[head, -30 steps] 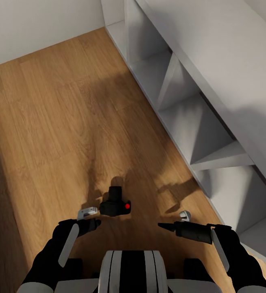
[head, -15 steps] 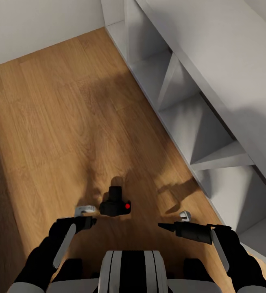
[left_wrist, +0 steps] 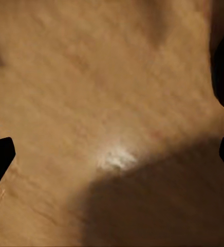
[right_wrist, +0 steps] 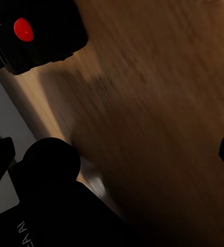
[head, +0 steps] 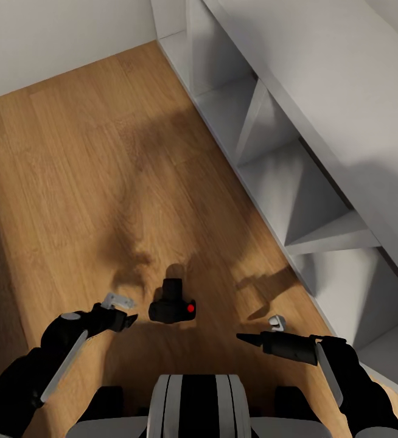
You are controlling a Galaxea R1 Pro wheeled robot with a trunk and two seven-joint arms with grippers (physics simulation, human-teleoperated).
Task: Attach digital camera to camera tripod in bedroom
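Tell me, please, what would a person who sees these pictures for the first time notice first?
Probably the digital camera, a small black box with a bright red button, lying on the wood floor just ahead of the robot, between its two arms. The left gripper and the right gripper hang open on either side of it, holding nothing. A grey-white shelf unit with slanted dividers runs along the right.

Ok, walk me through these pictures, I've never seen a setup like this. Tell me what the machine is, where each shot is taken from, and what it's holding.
It is a simulated two-armed wheeled robot. The big picture comes from its head, looking down at a wood floor beside grey shelving. The small black camera with the red button lies on the floor between the arms. The left gripper and right gripper flank it, jaws open, holding nothing. The other two shots come from cameras at the wrists: the left one looks at bare floor, the right one catches the camera at an edge.
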